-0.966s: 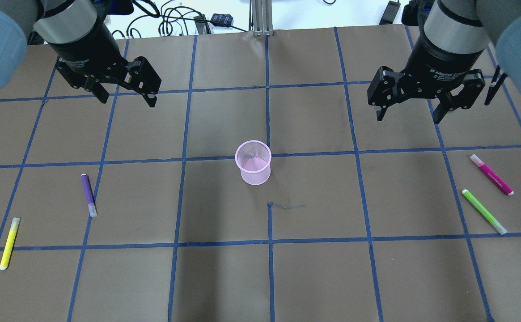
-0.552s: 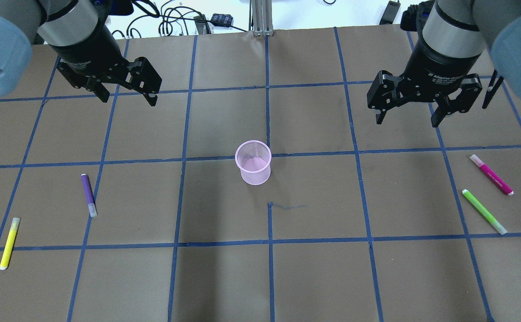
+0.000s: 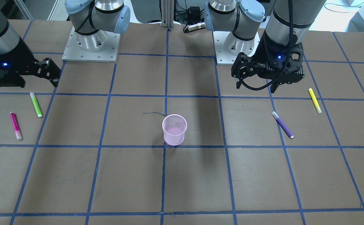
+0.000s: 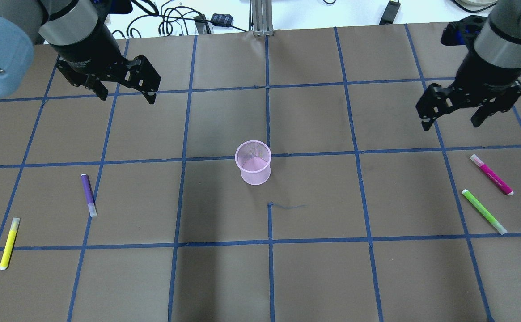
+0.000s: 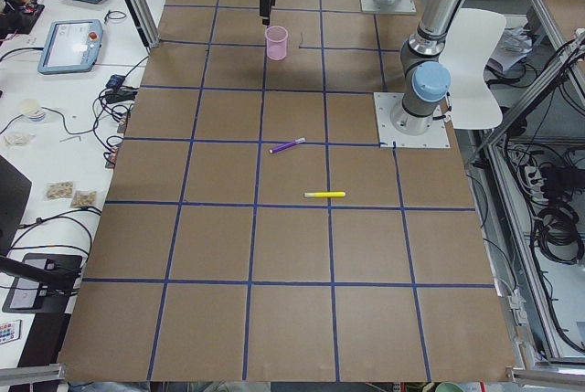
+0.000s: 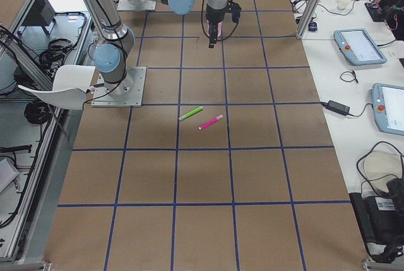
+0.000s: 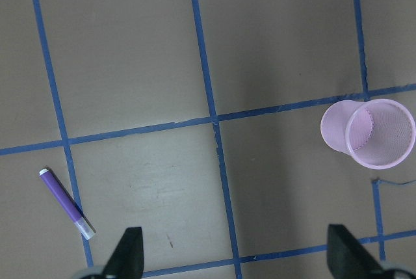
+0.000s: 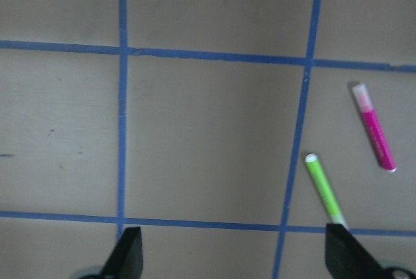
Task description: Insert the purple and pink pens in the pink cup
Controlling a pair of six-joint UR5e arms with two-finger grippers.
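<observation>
The pink mesh cup [image 4: 253, 163] stands upright at the table's middle, also in the front view [image 3: 174, 129] and the left wrist view [image 7: 374, 134]. The purple pen [image 4: 88, 195] lies on the left side, nearer than my left gripper [image 4: 128, 99], which hangs open and empty above the table. The pink pen [image 4: 491, 175] lies on the right side, also in the right wrist view [image 8: 374, 127]. My right gripper [image 4: 451, 126] is open and empty, above the table just beyond and left of the pink pen.
A yellow pen [image 4: 9, 243] lies at the near left, beyond the purple pen from the cup. A green pen [image 4: 484, 211] lies next to the pink pen. Cables [image 4: 171, 22] and a metal post [image 4: 262, 18] sit at the far edge.
My right gripper has swung to the right and slightly nearer, closer to the pink pen. The left gripper has hardly moved. Pens and cup are unmoved.
</observation>
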